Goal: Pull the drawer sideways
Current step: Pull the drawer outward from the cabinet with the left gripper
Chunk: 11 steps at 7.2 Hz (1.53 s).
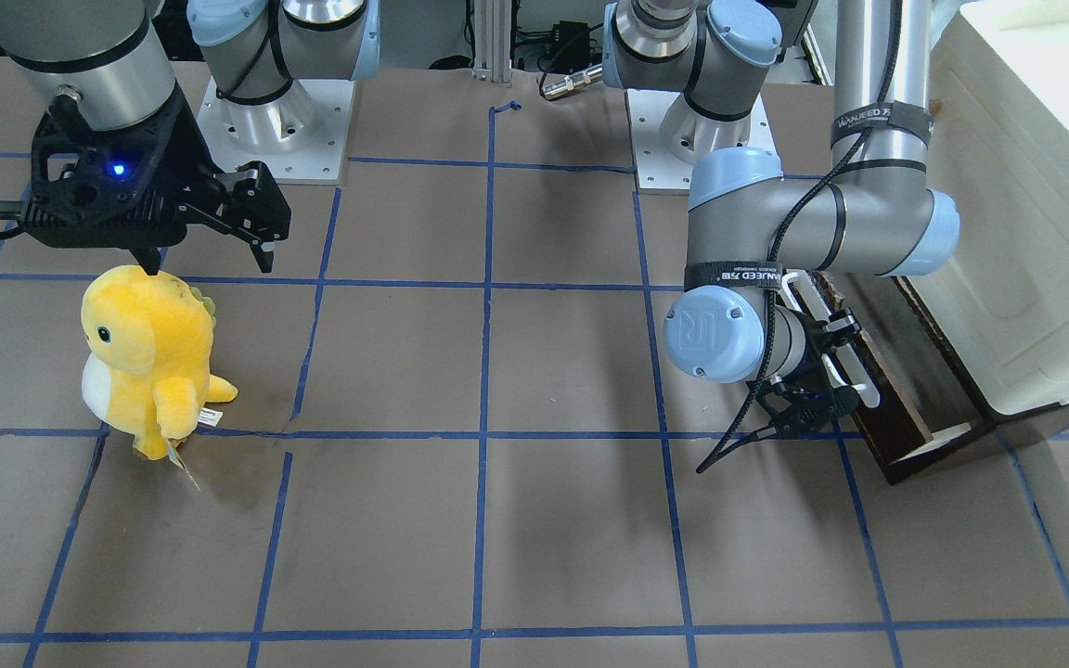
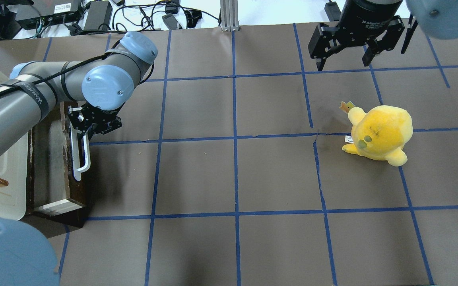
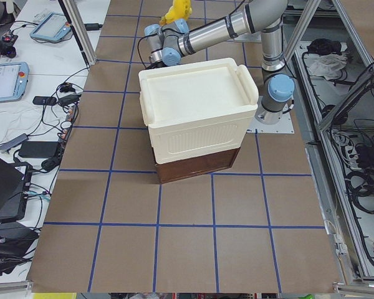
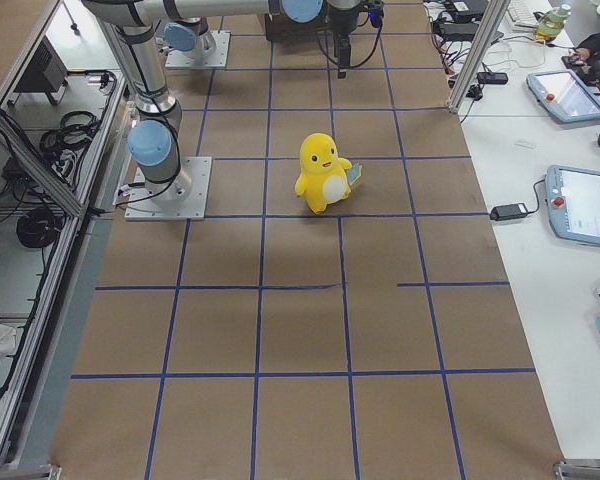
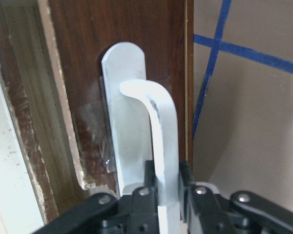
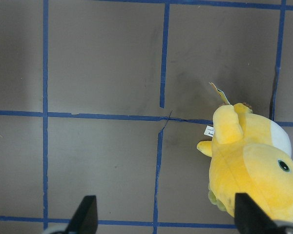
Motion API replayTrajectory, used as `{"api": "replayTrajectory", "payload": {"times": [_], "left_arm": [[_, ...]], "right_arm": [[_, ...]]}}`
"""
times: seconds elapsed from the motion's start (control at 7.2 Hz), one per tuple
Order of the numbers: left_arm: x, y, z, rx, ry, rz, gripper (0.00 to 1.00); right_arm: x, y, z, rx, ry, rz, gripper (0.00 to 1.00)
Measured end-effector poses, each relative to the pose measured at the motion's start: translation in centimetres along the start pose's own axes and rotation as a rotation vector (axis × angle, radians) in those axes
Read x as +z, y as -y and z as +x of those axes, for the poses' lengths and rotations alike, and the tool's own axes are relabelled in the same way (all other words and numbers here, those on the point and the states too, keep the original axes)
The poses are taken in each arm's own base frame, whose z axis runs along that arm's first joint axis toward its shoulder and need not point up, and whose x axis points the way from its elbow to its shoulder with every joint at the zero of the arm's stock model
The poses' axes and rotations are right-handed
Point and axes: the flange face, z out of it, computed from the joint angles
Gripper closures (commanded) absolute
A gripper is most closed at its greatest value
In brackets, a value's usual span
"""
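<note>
The worktop (image 2: 233,178) stretches wide between the drawer (image 2: 50,171), standing partly out from under the cream cabinet (image 2: 10,198) at my left end, and the yellow plush (image 2: 380,133) on my right. My forearm hides the drawer's far corner overhead. My left pincer (image 5: 167,175) is clamped on its white handle (image 5: 163,126); my right pincer (image 2: 344,64) hangs spread, holding nothing.

Right gripper (image 6: 167,217) fingertips spread wide at bottom edge. Yellow plush toy (image 6: 249,170) lower right, on brown table (image 6: 102,58) gridded with blue tape (image 6: 45,73).
</note>
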Motion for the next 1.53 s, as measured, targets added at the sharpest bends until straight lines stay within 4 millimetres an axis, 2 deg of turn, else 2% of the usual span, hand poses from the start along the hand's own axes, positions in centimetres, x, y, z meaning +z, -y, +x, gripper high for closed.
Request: {"api": "replayTrajectory", "payload": {"times": [0.69, 1.11, 1.53], "left_arm": [[-1.1, 0.0, 0.6, 0.003, 0.004, 0.006, 1.0], [-1.9, 0.1, -0.2, 0.016, 0.012, 0.0, 1.0], [-1.7, 0.0, 0.1, 0.027, 0.018, -0.013, 1.0]], "right_arm": [[0.0, 0.0, 0.0, 0.0, -0.001, 0.0, 0.0], [0.0, 0.0, 0.0, 0.0, -0.001, 0.0, 0.0], [0.0, 0.0, 0.0, 0.0, -0.001, 0.0, 0.0]]}}
